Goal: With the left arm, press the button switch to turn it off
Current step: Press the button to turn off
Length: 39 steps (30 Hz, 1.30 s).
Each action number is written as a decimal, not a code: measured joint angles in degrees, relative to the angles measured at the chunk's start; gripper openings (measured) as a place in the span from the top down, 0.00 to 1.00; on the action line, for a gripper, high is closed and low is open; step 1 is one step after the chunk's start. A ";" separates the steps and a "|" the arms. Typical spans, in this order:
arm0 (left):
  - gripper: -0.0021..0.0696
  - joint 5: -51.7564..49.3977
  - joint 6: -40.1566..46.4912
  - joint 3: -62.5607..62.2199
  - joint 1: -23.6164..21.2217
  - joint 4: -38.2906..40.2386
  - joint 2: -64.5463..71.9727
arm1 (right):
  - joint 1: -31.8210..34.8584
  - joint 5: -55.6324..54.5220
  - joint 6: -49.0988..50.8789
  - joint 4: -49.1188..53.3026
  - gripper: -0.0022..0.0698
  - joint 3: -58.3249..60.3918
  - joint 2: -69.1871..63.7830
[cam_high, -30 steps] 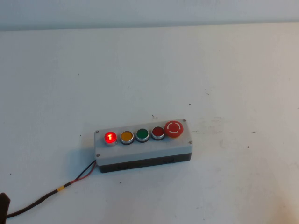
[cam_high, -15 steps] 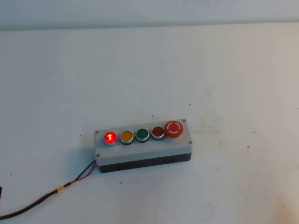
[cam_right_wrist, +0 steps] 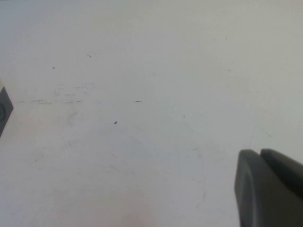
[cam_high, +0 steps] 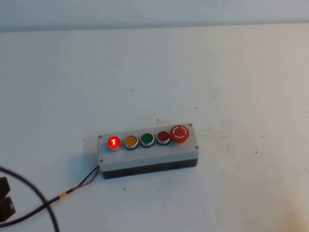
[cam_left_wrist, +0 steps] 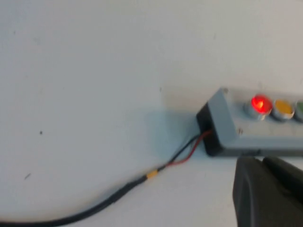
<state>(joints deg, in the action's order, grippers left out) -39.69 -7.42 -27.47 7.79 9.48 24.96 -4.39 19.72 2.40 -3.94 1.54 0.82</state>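
The button switch [cam_high: 114,142] glows bright red at the left end of the row on the grey box [cam_high: 145,155]. It also shows glowing in the left wrist view [cam_left_wrist: 259,104], on the box [cam_left_wrist: 227,127]. Part of my left arm [cam_high: 6,199] shows at the lower left edge of the high view, well short of the box. My left gripper [cam_left_wrist: 262,161] is shut and empty, high above the table off to the box's lower left, apart from the button. My right gripper [cam_right_wrist: 260,152] is shut and empty above bare table, outside the high view.
On the box, right of the lit button, sit an orange button [cam_high: 131,141], a green one [cam_high: 147,139], a darker red one [cam_high: 163,137] and a large red mushroom button [cam_high: 179,133]. A red-black lead with a yellow band [cam_high: 63,195] runs from the box's left end to the lower left.
My left arm and a loop of black cable have come into the high view at the lower left. The button still glows and the box has not moved.
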 joint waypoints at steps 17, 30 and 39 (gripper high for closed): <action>0.98 -21.65 19.19 -37.11 14.72 0.00 54.10 | 0.00 0.00 0.00 0.00 0.99 0.00 0.00; 0.98 -27.58 20.08 -55.28 18.78 -1.83 72.87 | 0.00 0.00 0.00 0.00 0.99 0.00 0.00; 0.98 -29.74 20.08 -60.25 18.19 -2.94 80.09 | 0.00 0.00 0.00 0.00 0.99 0.00 0.00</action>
<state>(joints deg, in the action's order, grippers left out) -69.43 12.66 -87.71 25.99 6.54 105.04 -4.39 19.72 2.40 -3.94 1.54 0.82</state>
